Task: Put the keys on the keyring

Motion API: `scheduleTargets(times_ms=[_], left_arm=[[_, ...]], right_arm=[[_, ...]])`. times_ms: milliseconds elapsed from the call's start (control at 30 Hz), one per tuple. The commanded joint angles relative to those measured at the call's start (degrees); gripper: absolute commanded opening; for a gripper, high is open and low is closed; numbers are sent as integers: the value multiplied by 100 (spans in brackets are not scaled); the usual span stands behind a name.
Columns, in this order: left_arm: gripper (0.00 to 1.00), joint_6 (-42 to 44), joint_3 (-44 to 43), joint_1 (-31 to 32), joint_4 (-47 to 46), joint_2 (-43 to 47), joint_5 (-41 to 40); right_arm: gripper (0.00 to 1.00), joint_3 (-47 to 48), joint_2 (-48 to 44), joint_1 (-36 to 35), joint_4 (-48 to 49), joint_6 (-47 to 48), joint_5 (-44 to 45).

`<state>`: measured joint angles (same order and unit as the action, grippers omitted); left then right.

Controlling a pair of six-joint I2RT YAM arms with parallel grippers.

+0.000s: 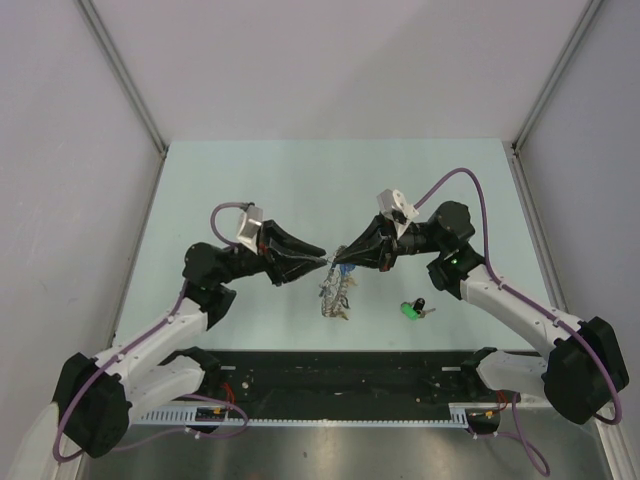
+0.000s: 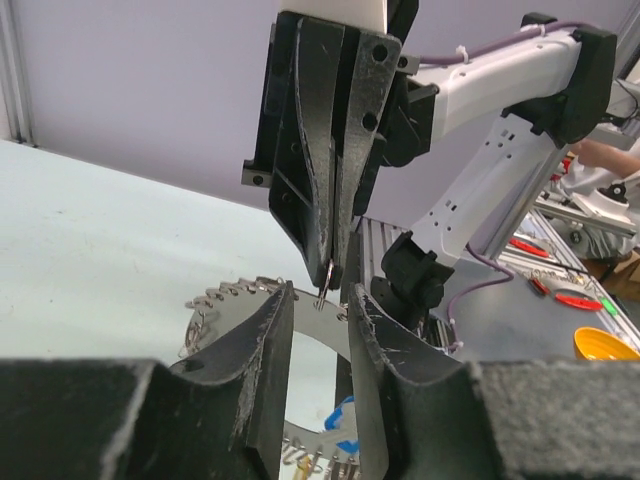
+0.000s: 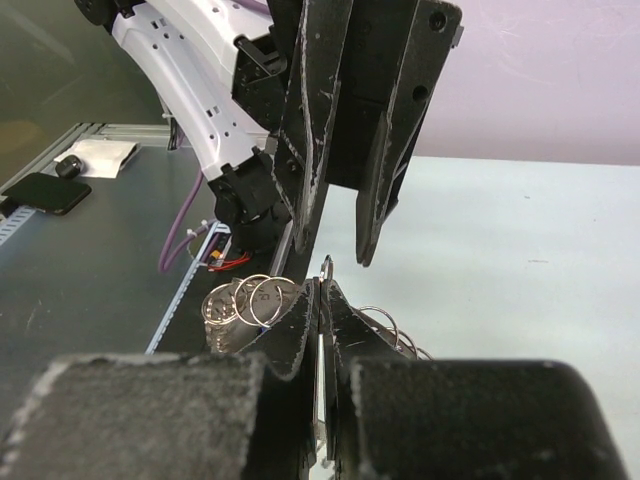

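The keyring (image 1: 335,290) hangs off the table between my two grippers, with keys dangling under it. My right gripper (image 1: 342,262) is shut on a small wire loop at the ring's top edge, and the right wrist view shows its tips (image 3: 320,285) pinched together among the loops of the keyring (image 3: 250,300). Tip to tip with it, my left gripper (image 1: 322,258) is open, its fingers (image 2: 285,310) apart with nothing between them. Behind them I see the keyring (image 2: 209,329) and a blue key (image 2: 346,424). A green key (image 1: 408,311) and a black key (image 1: 418,303) lie on the table.
The pale green table (image 1: 250,180) is bounded by grey walls at the back and sides. A black rail (image 1: 330,370) runs along the near edge between the arm bases. An orange bowl (image 2: 605,345) sits beyond the table.
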<state>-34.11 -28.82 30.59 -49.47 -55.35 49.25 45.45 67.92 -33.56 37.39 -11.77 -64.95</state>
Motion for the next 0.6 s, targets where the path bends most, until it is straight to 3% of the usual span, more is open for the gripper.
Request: scheduleTargets(times_ms=[0,467,567], left_arm=[[33,-193,-1,-44,-423,104,-110],[33,-17,-194,78,-54,-204,137],[29,80,-194,114,52,-187,111]], right_arm=[[0,104,-174,-19,234,105,70],[0,104,-174,-54,296,61,105],[0,113,-191,-63,287,61,123]])
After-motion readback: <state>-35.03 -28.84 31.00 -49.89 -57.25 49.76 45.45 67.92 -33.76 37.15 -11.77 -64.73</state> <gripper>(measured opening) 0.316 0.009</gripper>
